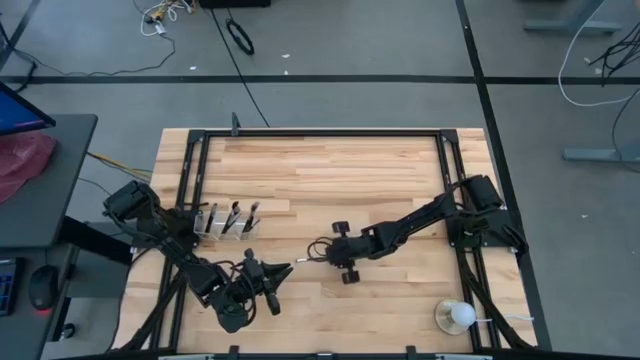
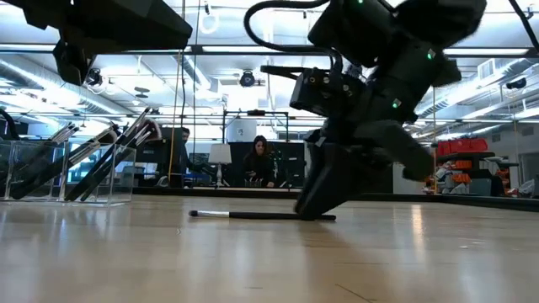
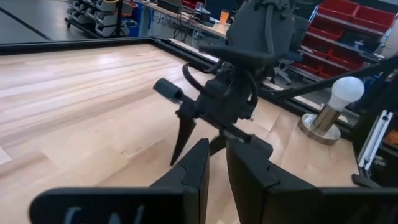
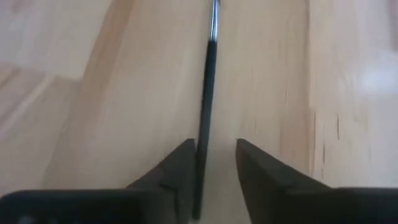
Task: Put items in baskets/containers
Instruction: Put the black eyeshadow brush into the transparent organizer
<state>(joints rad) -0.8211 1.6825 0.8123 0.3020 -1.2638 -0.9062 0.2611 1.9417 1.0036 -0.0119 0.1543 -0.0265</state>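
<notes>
White ball-like object [image 1: 458,316] on stick near table [image 1: 330,170] front-right corner; person [image 2: 260,160] seated in background

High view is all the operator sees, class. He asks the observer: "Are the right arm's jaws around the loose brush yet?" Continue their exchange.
Observer: Yes. The right wrist view shows the brush between the right gripper's open jaws, closer to one of them.
Operator: Is it off the table? The left gripper just waits at the front.
Observer: No. The low view shows the brush lying flat on the wood.
Operator: How do the brushes sit in the clear holder?
Observer: In the low view they lean at a slant, tips above the rim.
</notes>
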